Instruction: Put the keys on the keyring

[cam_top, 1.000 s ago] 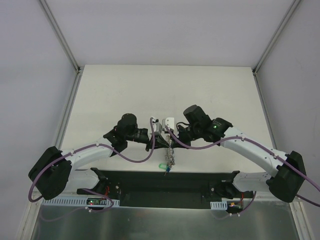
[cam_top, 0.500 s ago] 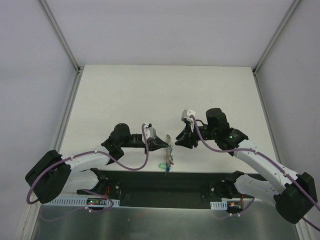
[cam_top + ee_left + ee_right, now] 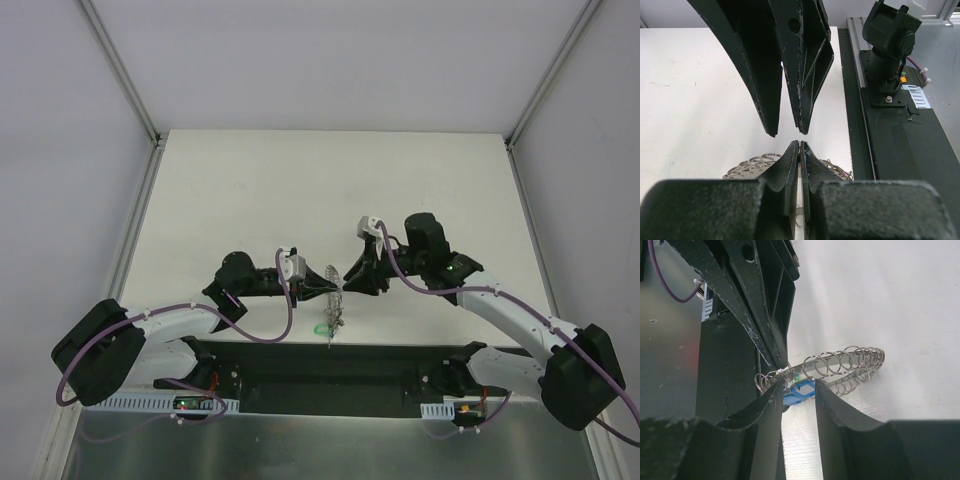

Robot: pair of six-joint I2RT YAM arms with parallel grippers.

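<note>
The right gripper [image 3: 351,282] has let go: its jaws, clenched a second ago, now stand partly open just beside the keyring [image 3: 336,298]. The left gripper [image 3: 320,291] holds the ring on edge near the front of the table [image 3: 250,190], with a green key [image 3: 322,330] at its lower end.

From the left wrist, the left jaws are pressed shut on the ring's coils.

From the right wrist, a blue key [image 3: 798,391] lies between the parted right fingers, apparently ungripped. The release suggests this key is either threaded or needs regrasping.
</note>
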